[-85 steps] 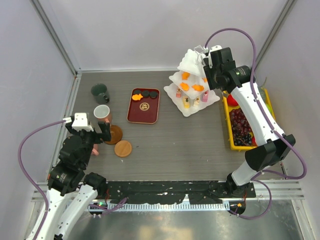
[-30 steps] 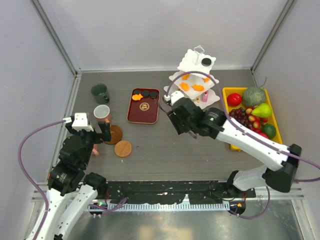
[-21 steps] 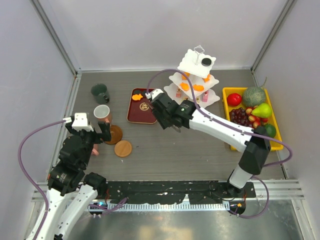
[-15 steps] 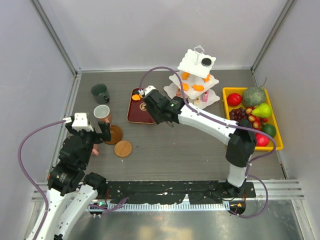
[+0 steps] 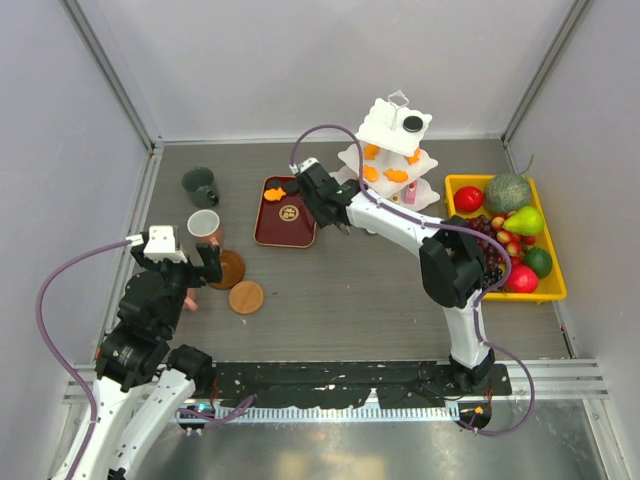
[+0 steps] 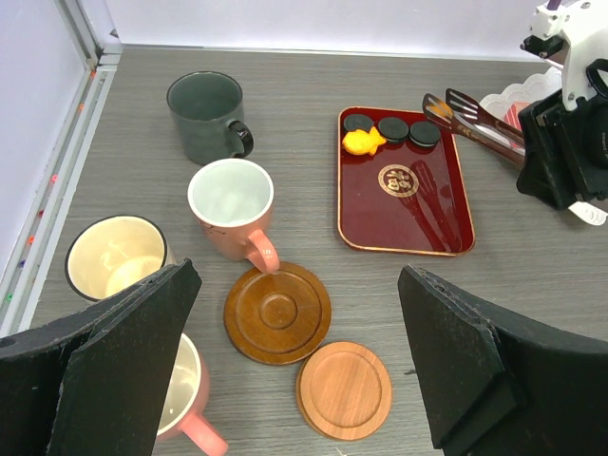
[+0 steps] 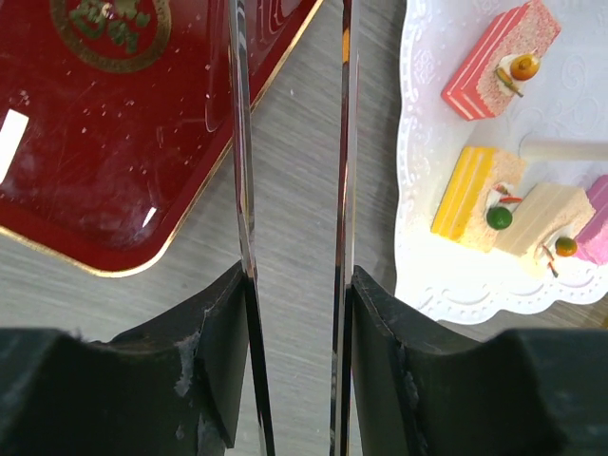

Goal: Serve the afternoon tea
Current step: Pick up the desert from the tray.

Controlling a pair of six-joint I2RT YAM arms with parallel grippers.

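Gripping the metal tongs (image 7: 239,142) between narrowly set fingers, the right gripper (image 5: 318,200) is hovering at the right edge of the dark red tray (image 6: 404,214), centre of the overhead view, with the tong tips reaching toward that tray's upper right corner.

- White three-tier stand (image 5: 365,215), upper centre-right: already carrying one black round (image 5: 411,123) on top, orange sweets (image 5: 385,173) on the middle tier and pink-yellow slices (image 7: 475,190) on the lowest.
- Left to serve, by my reading: one orange sweet (image 6: 362,142) and three black rounds (image 6: 392,128) lying along the tray's upper edge.
- Mugs: dark green (image 6: 204,116), pink (image 6: 233,209), cream (image 6: 114,256) and a second pink (image 6: 180,399), clustered at left; none is sitting on the two brown coasters (image 6: 277,312) just beside them.
- Left gripper (image 6: 299,361): spread wide, holding nothing, above the coasters.
- Yellow fruit tray (image 5: 556,290), far right: well apart.
- Obstruction: the stand is standing close beside the tong arm.
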